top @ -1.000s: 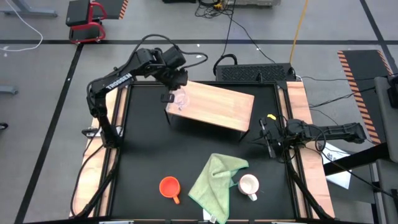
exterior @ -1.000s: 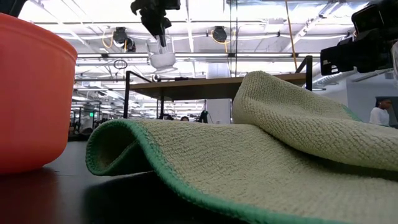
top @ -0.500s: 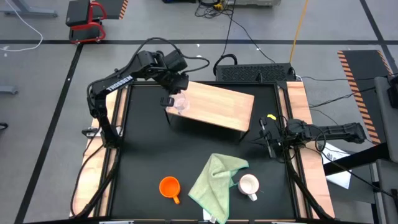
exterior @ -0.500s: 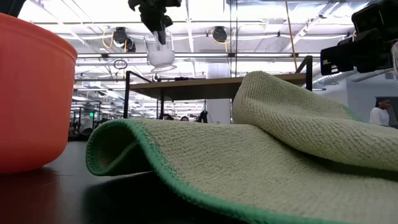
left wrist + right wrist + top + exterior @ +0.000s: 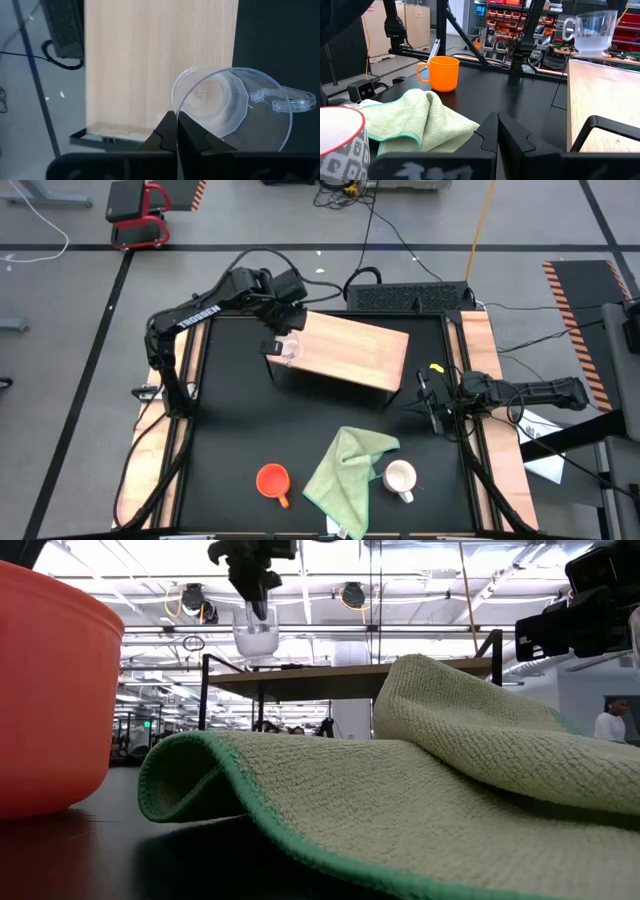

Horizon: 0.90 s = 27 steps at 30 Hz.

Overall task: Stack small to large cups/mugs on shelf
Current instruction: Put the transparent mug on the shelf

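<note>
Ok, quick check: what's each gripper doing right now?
Left gripper: shut on the rim of the clear glass cup, above the shelf.
Right gripper: shut, holding nothing.

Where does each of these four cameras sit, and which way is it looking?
High view: overhead, looking down; both arms, shelf, orange mug, white mug.
Low view: tabletop height, looking across the green cloth; arms enter from above.
Left wrist view: behind the left hand, shut on the glass cup over the shelf.
Right wrist view: behind the shut right hand, facing across the table.
Shared: all show the glass cup.
</note>
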Motion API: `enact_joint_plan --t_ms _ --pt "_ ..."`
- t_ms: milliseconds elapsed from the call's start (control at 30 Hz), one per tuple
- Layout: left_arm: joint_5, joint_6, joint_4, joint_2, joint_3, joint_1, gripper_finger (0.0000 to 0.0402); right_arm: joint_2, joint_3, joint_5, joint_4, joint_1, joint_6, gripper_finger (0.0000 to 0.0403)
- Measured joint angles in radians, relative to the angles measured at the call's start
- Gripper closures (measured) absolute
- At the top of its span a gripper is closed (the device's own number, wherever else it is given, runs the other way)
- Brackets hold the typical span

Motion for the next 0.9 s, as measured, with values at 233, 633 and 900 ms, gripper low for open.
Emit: enact_joint_plan --t_ms 233,633,900 --pt "-0.008 0.005 -0.015 0.029 0.0 0.009 0.0401 0.004 0.0 0.0 -0.009 0.0 0.0 0.0403" --pt "-0.008 0.007 -0.024 0.046 0.0 0.02 0.0401 0.015 0.0 0.0 -0.008 0.0 0.0 0.0403" --pt "-0.005 0.009 -0.035 0.075 0.002 0.033 0.0402 0.023 0.0 0.0 -0.008 0.0 0.0 0.0403"
